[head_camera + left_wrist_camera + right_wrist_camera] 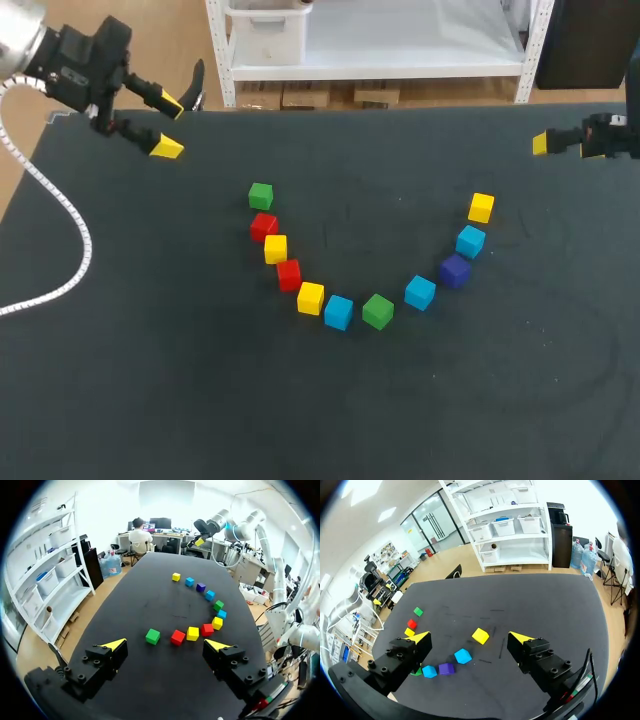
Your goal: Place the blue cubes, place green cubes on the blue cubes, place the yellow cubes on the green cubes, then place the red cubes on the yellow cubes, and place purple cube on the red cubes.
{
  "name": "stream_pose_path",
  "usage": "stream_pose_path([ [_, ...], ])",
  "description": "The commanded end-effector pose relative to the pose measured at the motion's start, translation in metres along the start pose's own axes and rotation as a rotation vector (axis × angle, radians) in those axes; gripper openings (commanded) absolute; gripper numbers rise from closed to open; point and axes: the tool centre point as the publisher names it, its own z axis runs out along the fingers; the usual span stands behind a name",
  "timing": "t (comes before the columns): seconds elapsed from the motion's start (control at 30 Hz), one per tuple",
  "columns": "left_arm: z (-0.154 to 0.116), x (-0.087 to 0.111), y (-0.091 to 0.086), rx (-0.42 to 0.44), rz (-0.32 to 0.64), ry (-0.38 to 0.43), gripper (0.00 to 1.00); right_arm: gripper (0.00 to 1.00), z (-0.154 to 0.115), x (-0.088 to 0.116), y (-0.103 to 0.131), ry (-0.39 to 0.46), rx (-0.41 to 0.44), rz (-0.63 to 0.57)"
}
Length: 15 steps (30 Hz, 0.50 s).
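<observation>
Several cubes lie in a U-shaped arc on the black table (150,380). From the left end it runs green cube (261,196), red (264,227), yellow (276,249), red (289,274), yellow (310,298), blue (338,312), green (378,311), blue (420,292), purple cube (455,270), blue (471,241), yellow (481,207). My left gripper (168,125) hangs open over the far left corner, well away from the cubes; ahead of it (166,644) lie the green cube (153,636) and a red one (177,637). My right gripper (542,143) is open at the far right edge, with the end yellow cube (480,635) ahead of it (470,637).
A white cable (70,260) loops over the table's left side. A white shelf stands just beyond the far edge. Around the arc the table is bare cloth.
</observation>
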Motion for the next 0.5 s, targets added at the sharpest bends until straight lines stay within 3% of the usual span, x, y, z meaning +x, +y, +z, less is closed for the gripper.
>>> stream_pose_path([
  [0.03,0.034,-0.039,0.006,-0.042,0.075,0.066,1.00,1.00,0.000,0.000,0.000,0.000,0.000,0.000],
  [0.23,0.072,-0.070,0.008,-0.036,0.138,0.109,1.00,1.00,0.000,0.000,0.000,0.000,0.000,0.000],
  [0.5,0.095,-0.087,0.018,-0.014,0.116,0.162,1.00,1.00,0.000,0.000,0.000,0.000,0.000,0.000],
])
